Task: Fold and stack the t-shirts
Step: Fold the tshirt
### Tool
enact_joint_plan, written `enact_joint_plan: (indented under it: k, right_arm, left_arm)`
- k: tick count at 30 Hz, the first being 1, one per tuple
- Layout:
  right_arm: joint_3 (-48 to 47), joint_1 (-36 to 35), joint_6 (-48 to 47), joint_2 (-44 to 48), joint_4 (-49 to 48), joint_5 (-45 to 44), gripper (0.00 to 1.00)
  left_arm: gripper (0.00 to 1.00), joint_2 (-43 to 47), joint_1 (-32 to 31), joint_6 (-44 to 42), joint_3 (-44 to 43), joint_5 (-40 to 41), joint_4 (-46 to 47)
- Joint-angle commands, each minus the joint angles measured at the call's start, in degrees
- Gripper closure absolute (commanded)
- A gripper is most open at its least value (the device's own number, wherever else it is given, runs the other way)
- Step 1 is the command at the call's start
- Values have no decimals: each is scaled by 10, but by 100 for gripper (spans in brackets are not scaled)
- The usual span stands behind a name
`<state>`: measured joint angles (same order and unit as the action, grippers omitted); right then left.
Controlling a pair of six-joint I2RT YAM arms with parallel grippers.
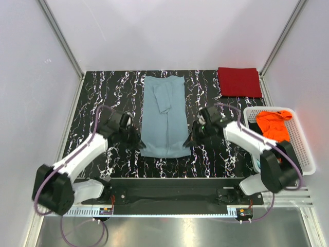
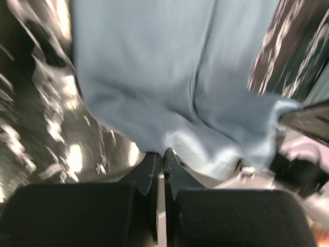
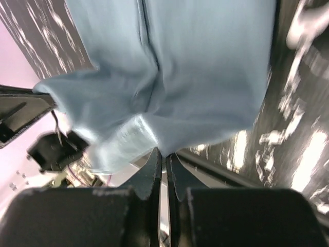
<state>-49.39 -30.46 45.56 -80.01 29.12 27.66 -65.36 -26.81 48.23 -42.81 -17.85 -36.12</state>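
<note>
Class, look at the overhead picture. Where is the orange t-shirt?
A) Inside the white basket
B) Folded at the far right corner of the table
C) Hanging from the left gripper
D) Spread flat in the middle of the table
A: the orange t-shirt lies crumpled inside the white basket at the right edge of the table, beside the right arm.
</note>
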Motion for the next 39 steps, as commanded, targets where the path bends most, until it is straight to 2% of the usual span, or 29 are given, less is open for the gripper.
enact_joint_plan:
  k: [1,6,15,25,33,36,39]
  right_arm:
    - [-80,44,-71,-65,51,-2,100]
    - [-196,78,-116,-173,80,11,100]
    - [-342,135,-142,-305,115,57,100]
    - [-480,162,-157,-408,143,109,97]
    - [-537,177,-166,-473,162,129,92]
    - [-546,183,-168,-483,163,133,91]
    - [-557,189,-172,-498,166,145,82]
  left_arm:
    - [100,-67,66,-64,-69,3,19]
    - [100,-176,126,-104,-145,-50,42]
    - [100,-328,161,-121,-291,-91,57]
    - [100,-415,183,-110,-388,-111,61]
    - [100,-470,193,-108,-427,-133,61]
    - [97,-492,194,-110,-440,-147,61]
    - [95,-499,196,-112,-446,-137,61]
